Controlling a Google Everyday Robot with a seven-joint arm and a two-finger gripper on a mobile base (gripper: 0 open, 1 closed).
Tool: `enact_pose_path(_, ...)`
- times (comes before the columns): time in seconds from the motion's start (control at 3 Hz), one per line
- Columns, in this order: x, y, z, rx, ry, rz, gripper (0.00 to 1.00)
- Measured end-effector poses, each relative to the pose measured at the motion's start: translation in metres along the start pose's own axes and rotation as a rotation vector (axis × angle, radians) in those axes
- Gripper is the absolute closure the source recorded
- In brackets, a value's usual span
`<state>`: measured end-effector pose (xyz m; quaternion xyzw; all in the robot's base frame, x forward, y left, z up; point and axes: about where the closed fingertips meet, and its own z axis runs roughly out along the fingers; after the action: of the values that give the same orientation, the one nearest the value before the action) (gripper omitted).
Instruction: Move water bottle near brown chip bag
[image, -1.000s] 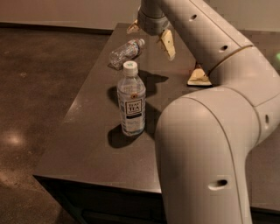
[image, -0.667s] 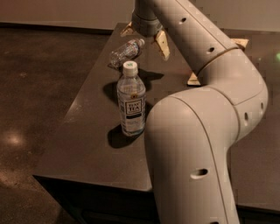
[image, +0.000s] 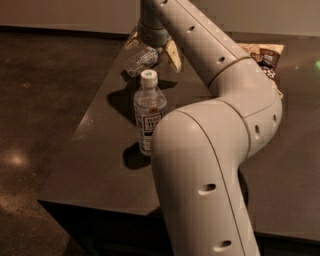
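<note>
The water bottle (image: 140, 59), small, clear and crinkled, lies on its side at the far left of the dark table (image: 95, 150). My gripper (image: 152, 48) is right above it, open, with one pale finger (image: 132, 40) on its left and the other (image: 173, 54) on its right. The brown chip bag (image: 263, 54) lies flat at the far right of the table, partly hidden behind my arm, well apart from the bottle.
A taller white-capped bottle with a dark label (image: 149, 116) stands upright just in front of the water bottle. My bulky arm (image: 210, 150) fills the middle and right of the view. The table's left edge (image: 80, 125) drops to the dark floor.
My arm has swung left and the gripper has come down over the water bottle, its fingers now on either side of it. Both bottles stay in place.
</note>
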<state>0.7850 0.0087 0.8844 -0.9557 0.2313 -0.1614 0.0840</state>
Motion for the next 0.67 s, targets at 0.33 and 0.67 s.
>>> enact_pose_path(0.33, -0.0068, -0.01, 0.0096, -0.012, -0.01, -0.03, 0.0)
enact_pose_path(0.67, -0.0107, -0.0158, 0.0183, -0.022, -0.019, -0.046, 0.0)
